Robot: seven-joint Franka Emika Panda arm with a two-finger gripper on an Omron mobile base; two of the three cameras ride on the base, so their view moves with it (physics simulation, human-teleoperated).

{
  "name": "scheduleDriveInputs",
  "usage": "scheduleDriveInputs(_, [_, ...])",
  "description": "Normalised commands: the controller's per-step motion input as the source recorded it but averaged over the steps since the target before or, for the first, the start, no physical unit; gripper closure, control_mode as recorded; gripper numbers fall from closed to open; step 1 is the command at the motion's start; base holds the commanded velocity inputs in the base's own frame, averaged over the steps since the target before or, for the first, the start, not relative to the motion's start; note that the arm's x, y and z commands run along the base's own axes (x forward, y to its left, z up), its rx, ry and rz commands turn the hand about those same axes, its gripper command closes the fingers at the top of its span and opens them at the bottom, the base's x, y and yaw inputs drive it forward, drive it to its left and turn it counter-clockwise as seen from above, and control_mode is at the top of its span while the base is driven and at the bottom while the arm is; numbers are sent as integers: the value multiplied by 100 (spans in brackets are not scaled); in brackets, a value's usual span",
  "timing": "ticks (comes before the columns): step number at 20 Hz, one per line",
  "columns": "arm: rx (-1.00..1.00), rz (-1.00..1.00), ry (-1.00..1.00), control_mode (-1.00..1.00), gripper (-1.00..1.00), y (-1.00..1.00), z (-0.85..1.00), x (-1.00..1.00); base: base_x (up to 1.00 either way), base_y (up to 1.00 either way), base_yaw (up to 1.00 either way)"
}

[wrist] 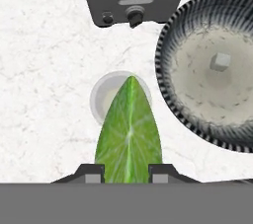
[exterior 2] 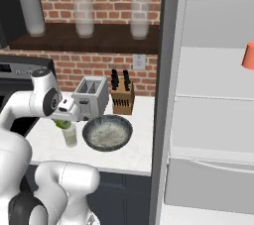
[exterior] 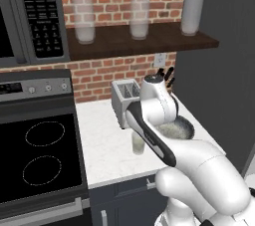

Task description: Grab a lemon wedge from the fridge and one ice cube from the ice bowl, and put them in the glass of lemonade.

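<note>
Wedge release comes next, I judge: my end effector [wrist: 126,173] is pinched tight on the lemon wedge [wrist: 128,131], poised above the glass of lemonade [wrist: 106,97] on the worktop [wrist: 44,70] (ice bowl [wrist: 170,35] just beside). I'd centre the tip over the rim first.

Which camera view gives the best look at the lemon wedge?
The hand view: the lemon wedge is large and sharp there, held between the fingers directly above the glass of lemonade. The right base view shows it as a small green spot over the glass; in the left base view the arm hides it.
</note>
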Motion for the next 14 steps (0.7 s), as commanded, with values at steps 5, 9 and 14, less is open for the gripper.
scheduleDriveInputs(5, [0, 0, -1, -100, 100, 0, -4, 8, 0, 0, 0])
scheduleDriveInputs(9, [-1, 0, 0, -100, 100, 9, 0, 25, 0, 0, 0])
scheduleDriveInputs(14, [0, -4, 0, -100, 100, 8, -2, 23, 0, 0, 0])
